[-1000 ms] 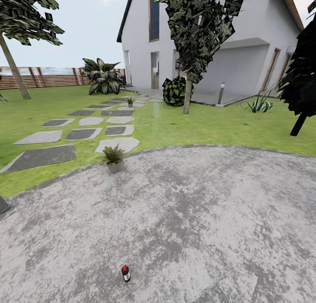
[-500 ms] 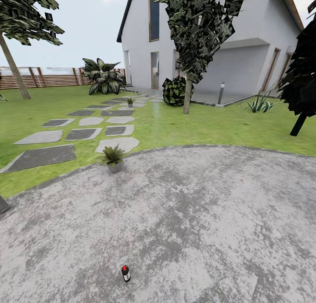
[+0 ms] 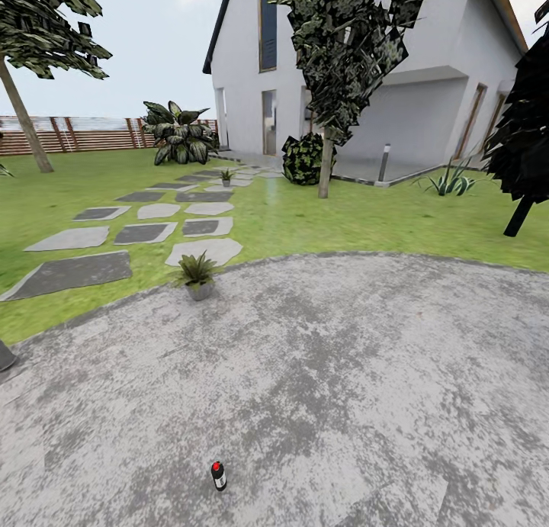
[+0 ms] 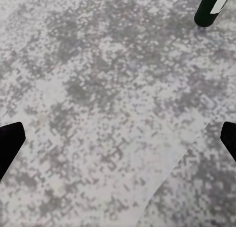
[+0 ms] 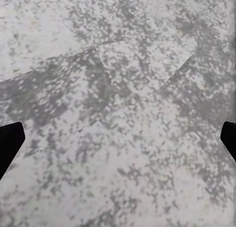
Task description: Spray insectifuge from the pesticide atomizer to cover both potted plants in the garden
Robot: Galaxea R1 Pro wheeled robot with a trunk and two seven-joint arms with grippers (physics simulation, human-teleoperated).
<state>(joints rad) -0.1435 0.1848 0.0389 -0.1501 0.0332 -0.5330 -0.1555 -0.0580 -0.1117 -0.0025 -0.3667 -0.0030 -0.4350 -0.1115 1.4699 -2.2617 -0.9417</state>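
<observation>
Paved patch [image 3: 320, 374] unchanged: atomizer [image 3: 219, 476] upright as before, both grippers [image 4: 118, 138] [image 5: 118, 138] spread

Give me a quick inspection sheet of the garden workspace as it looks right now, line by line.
Surface: grey mottled round paved patch, lawn beyond.
Job's things: pesticide atomizer upright on the paving, ungrasped; near potted plant at the paving edge; far potted plant among the stepping stones.
Clutter: nothing seen.
Claws: left claw and right claw open, empty, above the paving.
Cables: nothing seen.
Surroundings: white house, trees, wooden fence, big leafy bush.
</observation>
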